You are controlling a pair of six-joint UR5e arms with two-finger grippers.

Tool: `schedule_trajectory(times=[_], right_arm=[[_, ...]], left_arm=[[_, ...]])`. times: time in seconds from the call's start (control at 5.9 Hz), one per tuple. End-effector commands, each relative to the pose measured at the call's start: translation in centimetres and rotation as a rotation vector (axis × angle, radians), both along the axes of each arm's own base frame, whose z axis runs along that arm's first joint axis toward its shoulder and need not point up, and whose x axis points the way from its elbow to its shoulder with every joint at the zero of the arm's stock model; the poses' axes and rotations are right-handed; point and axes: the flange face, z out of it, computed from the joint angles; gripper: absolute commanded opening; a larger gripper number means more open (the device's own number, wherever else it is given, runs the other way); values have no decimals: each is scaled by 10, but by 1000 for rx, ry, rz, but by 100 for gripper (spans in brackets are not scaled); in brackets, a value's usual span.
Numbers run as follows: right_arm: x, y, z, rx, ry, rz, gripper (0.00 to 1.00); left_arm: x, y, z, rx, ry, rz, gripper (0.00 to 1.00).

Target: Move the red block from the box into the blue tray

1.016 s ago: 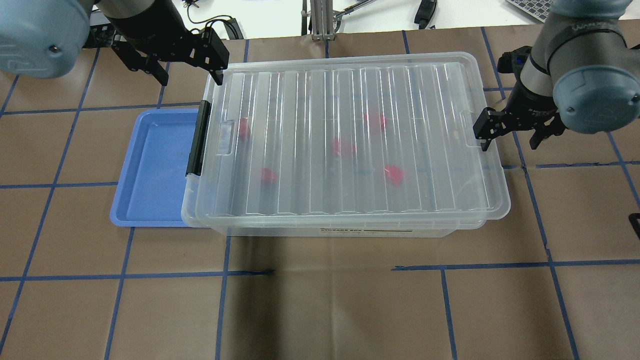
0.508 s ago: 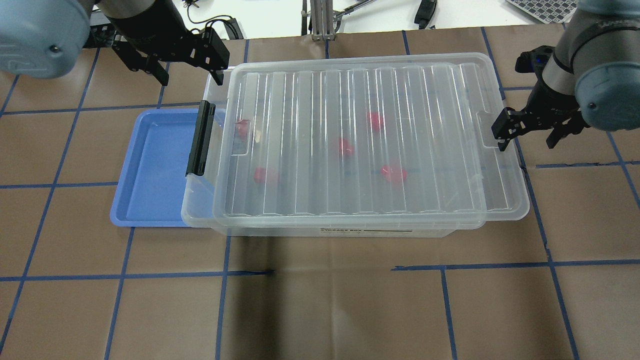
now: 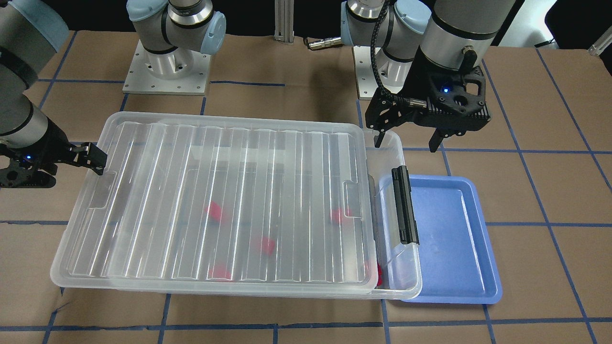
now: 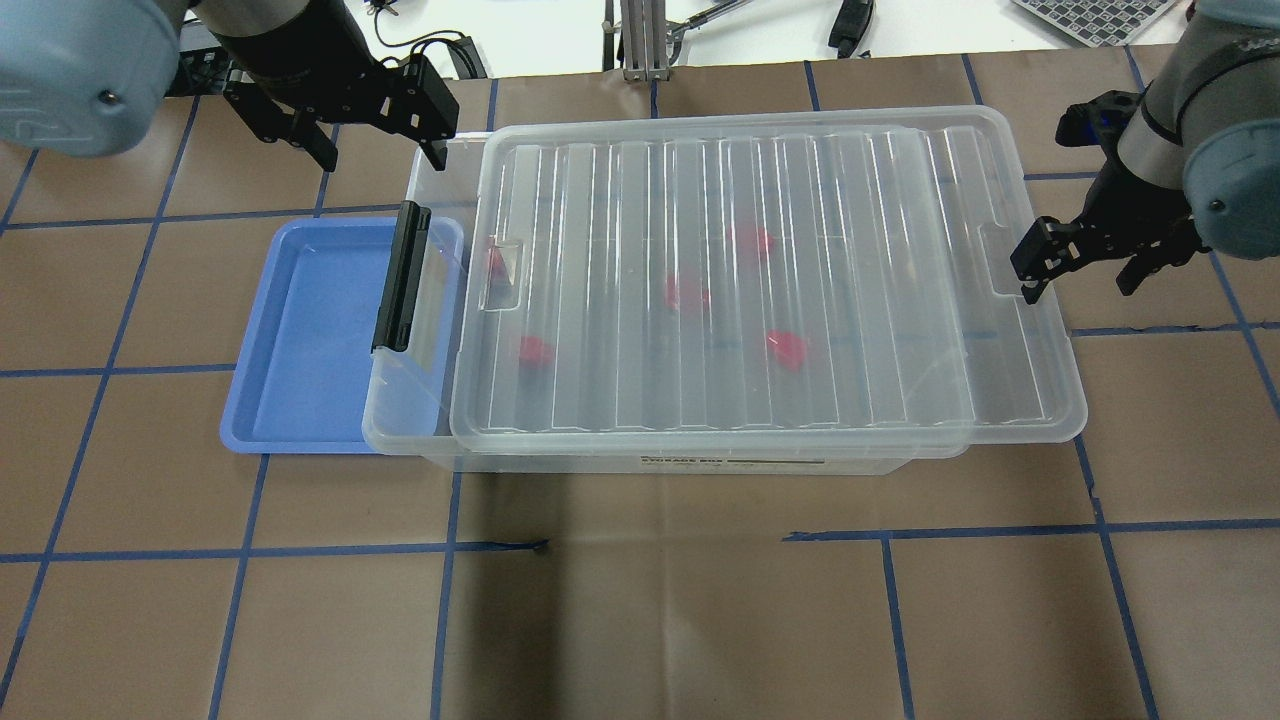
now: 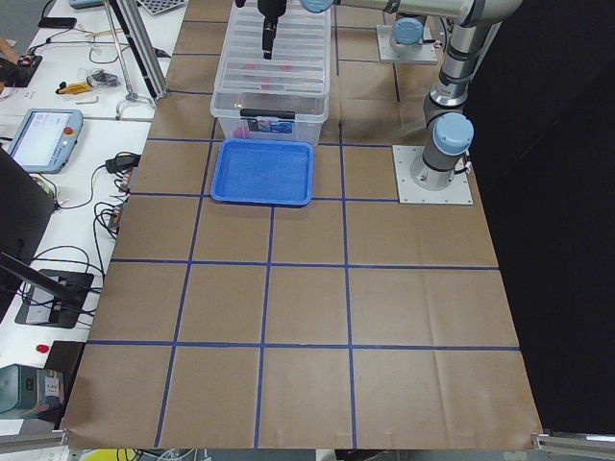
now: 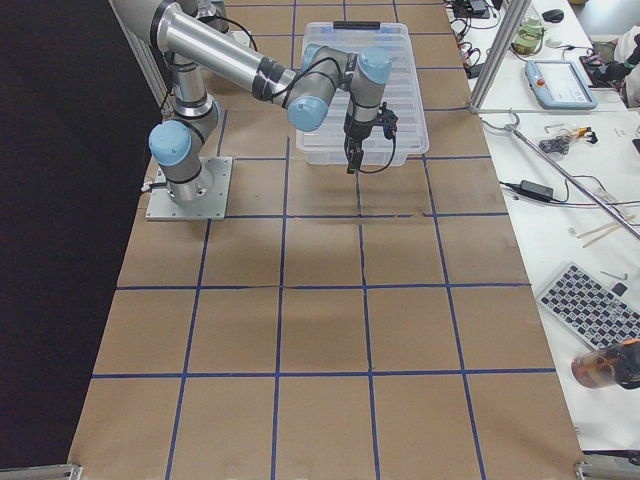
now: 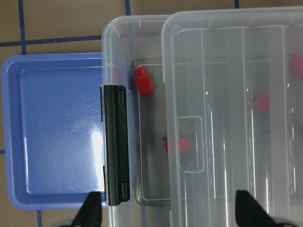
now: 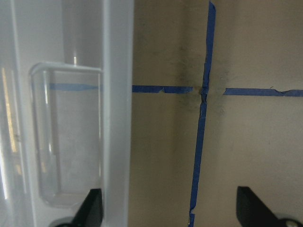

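Note:
The box [image 4: 700, 462] stands mid-table with its ribbed lid [image 4: 760, 290] slid toward my right, so the end by the black latch [image 4: 398, 278] is uncovered. Several red blocks lie inside; one [image 7: 143, 81] is uncovered and others [image 4: 688, 293] show through the lid. The blue tray [image 4: 310, 330] is empty, beside the latch end. My left gripper [image 4: 382, 158] is open and empty above the box's far corner. My right gripper [image 4: 1078, 290] is open, with one finger in the lid's end recess [image 8: 66, 137].
The table is brown paper with a blue tape grid. The tray's edge sits under the box's latch end. An aluminium post [image 4: 640, 40] and cables lie past the far edge. Both arm bases [image 3: 167, 71] stand on the robot's side of the box.
The lid has slid toward my right along with the right gripper, uncovering the latch end of the box. The left arm, box and tray have not moved.

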Motion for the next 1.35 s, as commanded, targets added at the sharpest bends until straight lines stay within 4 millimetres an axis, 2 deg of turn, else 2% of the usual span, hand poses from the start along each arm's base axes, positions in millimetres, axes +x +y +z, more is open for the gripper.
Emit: schedule_trajectory(times=[0.0, 0.51, 0.85, 1.02, 1.19], right_arm=[[-25, 1, 0, -3, 14, 7, 100], [-69, 6, -1, 1, 5, 16, 100], [-90, 7, 2, -25, 16, 50, 100], [-102, 9, 3, -26, 15, 56, 100], [-110, 11, 4, -30, 17, 59, 100]], left_arm=[[0, 0, 1, -1, -2, -2, 99], [0, 1, 1, -3, 1, -15, 99], [6, 2, 0, 0, -10, -48, 99], [8, 5, -2, 5, -19, -105, 99], [9, 4, -6, 9, -33, -238, 98]])
